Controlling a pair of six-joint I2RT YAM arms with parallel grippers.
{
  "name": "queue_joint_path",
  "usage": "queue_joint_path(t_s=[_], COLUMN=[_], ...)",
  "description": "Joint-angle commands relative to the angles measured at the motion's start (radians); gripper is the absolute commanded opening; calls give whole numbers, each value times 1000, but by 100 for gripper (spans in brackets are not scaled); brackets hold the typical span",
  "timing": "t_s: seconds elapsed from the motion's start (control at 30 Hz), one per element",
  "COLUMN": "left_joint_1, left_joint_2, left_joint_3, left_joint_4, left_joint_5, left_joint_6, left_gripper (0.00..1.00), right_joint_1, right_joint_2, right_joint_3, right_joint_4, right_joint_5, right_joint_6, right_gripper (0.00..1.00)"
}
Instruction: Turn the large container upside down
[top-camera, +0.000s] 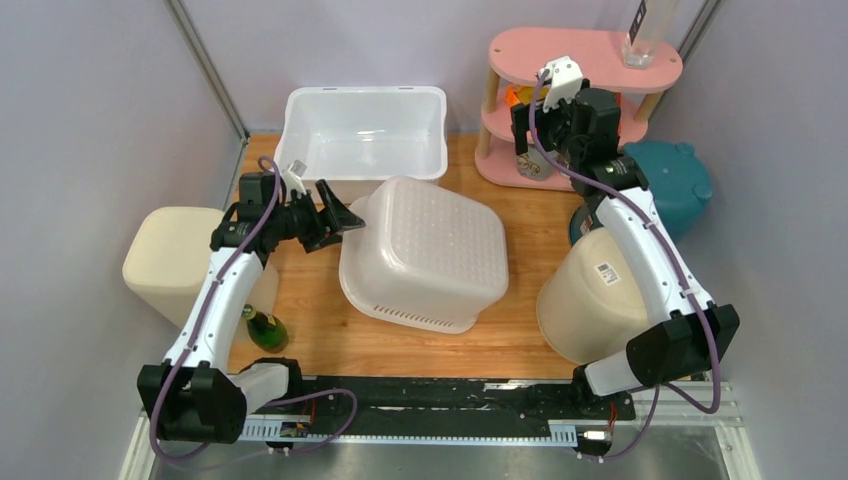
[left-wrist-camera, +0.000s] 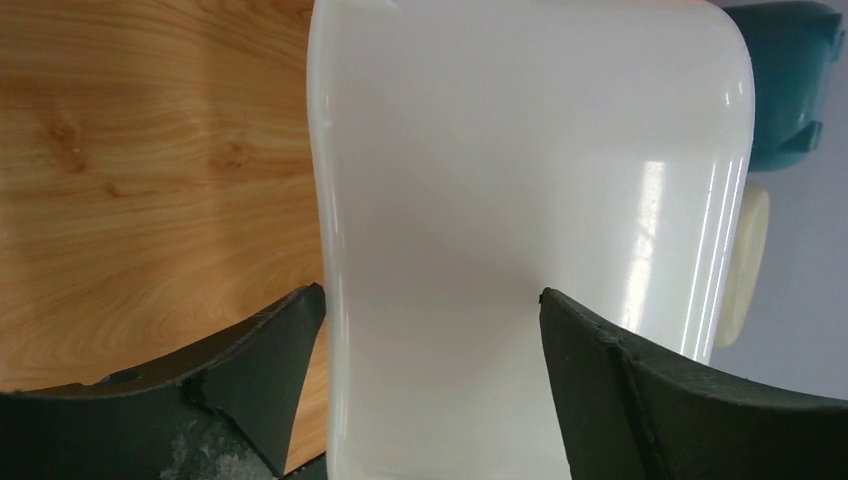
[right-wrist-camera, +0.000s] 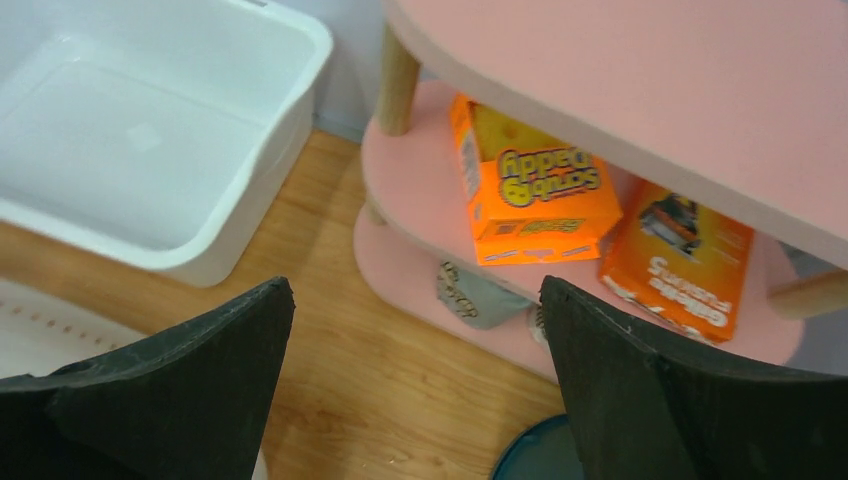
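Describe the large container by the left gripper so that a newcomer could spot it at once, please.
Look at the middle of the wooden table, just in front of the open white tub at the back edge. The large container sits there beside the left gripper. Unlike the tub, it lies bottom up, showing a translucent, dotted base.

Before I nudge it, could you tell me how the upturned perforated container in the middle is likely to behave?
Probably light for its size: the perforated container looks like thin, translucent plastic. Tilted, with one side of its rim raised off the smooth wooden table, it could tip as well as slide. Its glossy wall could be slippery to grip.
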Motion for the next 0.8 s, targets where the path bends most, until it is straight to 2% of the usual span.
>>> queue_joint_path(t_s=[0.0,0.1,0.2,0.4,0.53,0.67,0.77], left_joint_1=[3,3,3,2,-19,-107,-158], left_joint_2=[-10,-12,-7,33,68,101,129], left_joint_3=[47,45,43,74,155,252,330], left_joint_4=[-84,-148,-175,-160,-186,-207,-194], left_joint_5=[-81,-171,-206,-196,-239,-332,-343], left_joint_6=[88,121,161,283,394,453,436], left_gripper=[90,92,92,92,92,92,92], right_joint_1=[-3,6,46,122,138,138,151], right_joint_2=[-70,-74,-47,-19,-4,0,-7], right_joint_3=[-46,-74,-86,-141,-156,-132,-142], right_joint_4=[19,12,11,22,28,23,4], right_joint_5=[-315,-559,-617,-588,-502,-440,-400], right_joint_6=[24,34,68,80,131,189,178], right_gripper=[100,100,99,98,97,97,96])
